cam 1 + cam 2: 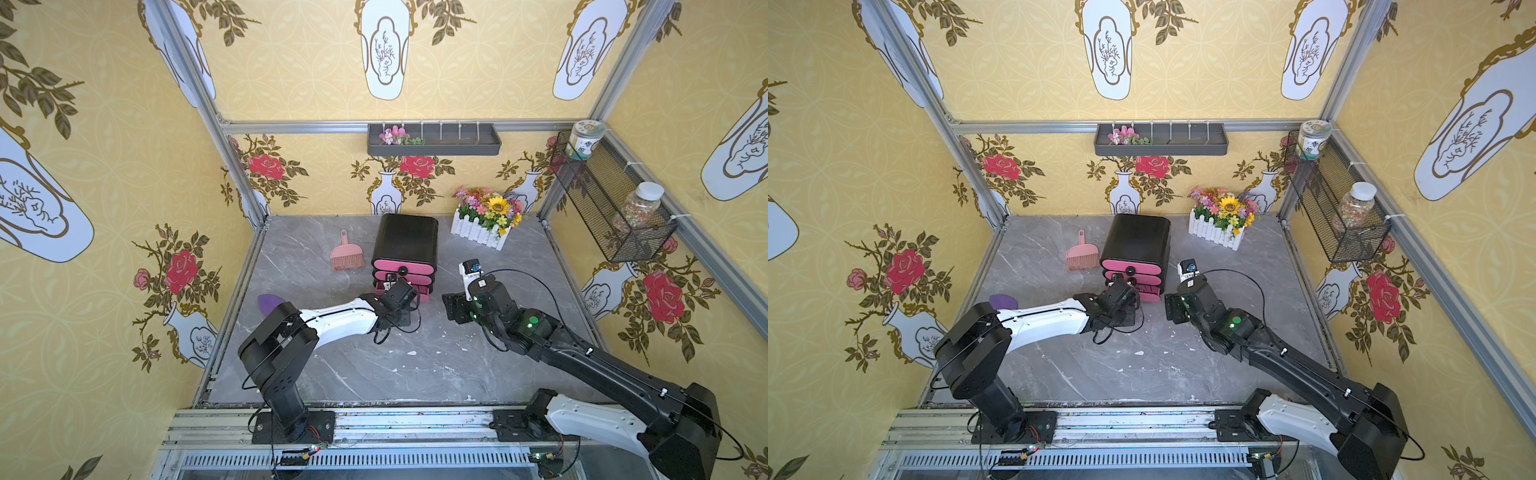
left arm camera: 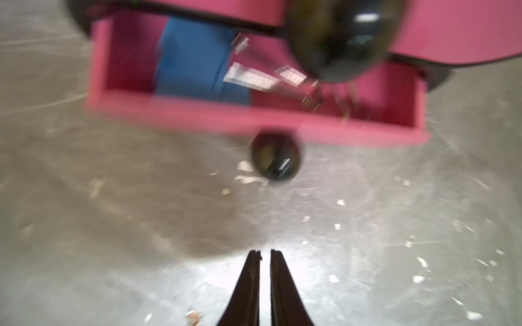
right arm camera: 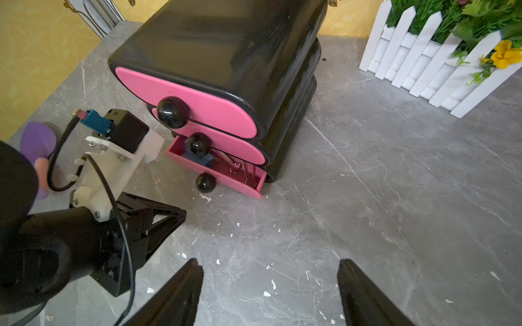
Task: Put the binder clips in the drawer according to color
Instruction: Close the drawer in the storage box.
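A black drawer unit [image 1: 405,241] [image 3: 220,42] with three pink fronts stands at the back of the table. Its bottom drawer [image 3: 226,183] [image 2: 254,118] is pulled out. Inside lie a blue binder clip [image 2: 192,56] [image 3: 208,163] and silver wire handles [image 2: 251,77] [image 3: 237,168]. My left gripper [image 2: 265,251] [image 3: 180,211] is shut with nothing in it, low over the table just in front of that drawer's black knob [image 2: 275,158]. My right gripper [image 3: 269,261] [image 1: 451,307] hangs open and empty to the right of the drawers.
A pink hand brush [image 1: 347,255] lies left of the drawer unit. A white picket flower box [image 1: 484,226] stands at the back right. A purple object [image 1: 270,303] sits behind the left arm. White flecks dot the grey table [image 1: 415,365].
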